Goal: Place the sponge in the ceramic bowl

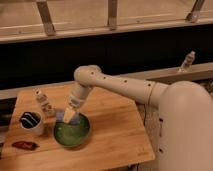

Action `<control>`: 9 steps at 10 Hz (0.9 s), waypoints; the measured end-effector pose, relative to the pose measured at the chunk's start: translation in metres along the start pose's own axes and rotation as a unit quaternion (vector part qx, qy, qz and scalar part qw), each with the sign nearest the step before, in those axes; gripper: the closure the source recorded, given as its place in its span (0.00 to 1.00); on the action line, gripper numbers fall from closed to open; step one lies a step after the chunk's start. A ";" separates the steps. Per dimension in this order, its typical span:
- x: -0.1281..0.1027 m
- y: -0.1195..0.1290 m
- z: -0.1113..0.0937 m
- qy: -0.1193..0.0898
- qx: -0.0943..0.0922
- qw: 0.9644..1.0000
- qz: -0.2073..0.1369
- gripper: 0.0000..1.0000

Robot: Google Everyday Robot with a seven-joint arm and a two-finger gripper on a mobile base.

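The green ceramic bowl point(73, 136) sits on the wooden table point(117, 132), left of centre. My gripper point(68, 116) points down at the bowl's far left rim, reaching from the white arm on the right. Most of the light blue-grey sponge point(60, 115) shows at the gripper's tip, held just above the rim. The sponge sticks out on both sides of the gripper.
A white mug with dark wavy stripes point(31, 122) stands left of the bowl, with a small bottle point(45, 103) behind it. A dark red flat object point(25, 145) lies at the front left. Another bottle point(187, 61) stands on the far right ledge.
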State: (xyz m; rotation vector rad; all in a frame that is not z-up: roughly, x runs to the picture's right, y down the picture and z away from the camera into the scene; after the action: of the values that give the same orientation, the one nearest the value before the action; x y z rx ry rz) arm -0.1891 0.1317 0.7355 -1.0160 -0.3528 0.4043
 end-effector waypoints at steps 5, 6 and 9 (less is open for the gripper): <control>0.028 0.012 0.010 0.010 -0.005 0.999 0.032 1.00; 0.033 0.015 0.015 0.008 -0.008 0.999 0.036 1.00; 0.036 0.018 0.022 0.001 -0.009 0.999 0.038 0.98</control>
State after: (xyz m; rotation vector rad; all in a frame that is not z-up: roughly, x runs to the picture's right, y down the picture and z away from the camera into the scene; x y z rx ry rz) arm -0.1706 0.1734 0.7341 -1.0498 -0.3169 0.4684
